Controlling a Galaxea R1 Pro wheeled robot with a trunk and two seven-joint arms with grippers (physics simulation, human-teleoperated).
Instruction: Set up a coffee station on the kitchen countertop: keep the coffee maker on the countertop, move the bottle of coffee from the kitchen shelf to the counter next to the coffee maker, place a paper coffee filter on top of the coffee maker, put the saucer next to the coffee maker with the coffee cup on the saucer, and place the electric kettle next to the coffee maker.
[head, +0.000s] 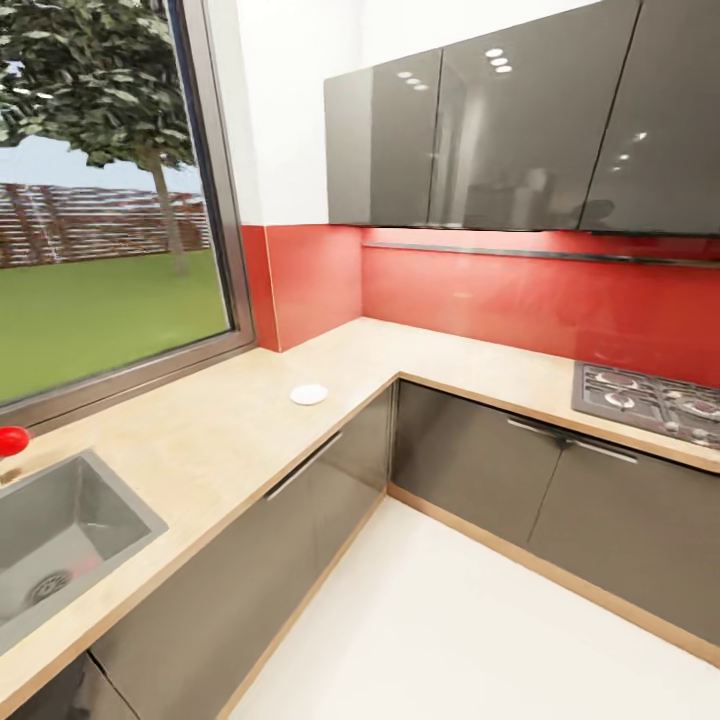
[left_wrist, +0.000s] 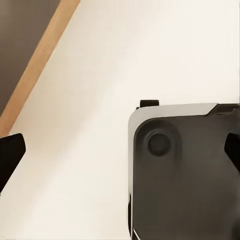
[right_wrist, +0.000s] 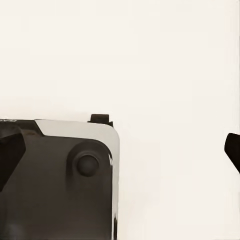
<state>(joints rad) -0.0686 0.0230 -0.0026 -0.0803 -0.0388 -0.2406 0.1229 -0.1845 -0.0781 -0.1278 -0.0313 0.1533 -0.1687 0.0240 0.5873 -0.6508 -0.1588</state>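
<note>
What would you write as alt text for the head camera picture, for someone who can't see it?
An L-shaped beige kitchen countertop wraps a corner under a large window, with a small white saucer lying on it near the corner. A steel sink sits at the near left and a gas hob at the right, below glossy grey wall cabinets and a red backsplash.

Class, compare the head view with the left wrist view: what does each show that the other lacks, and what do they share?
Head view alone: the countertop with a small white round object, a sink, a gas hob, wall cabinets and a window. Left wrist view alone: the robot's dark base and a black fingertip. Both share the pale floor and a wood-coloured strip edging the dark cabinets.
</note>
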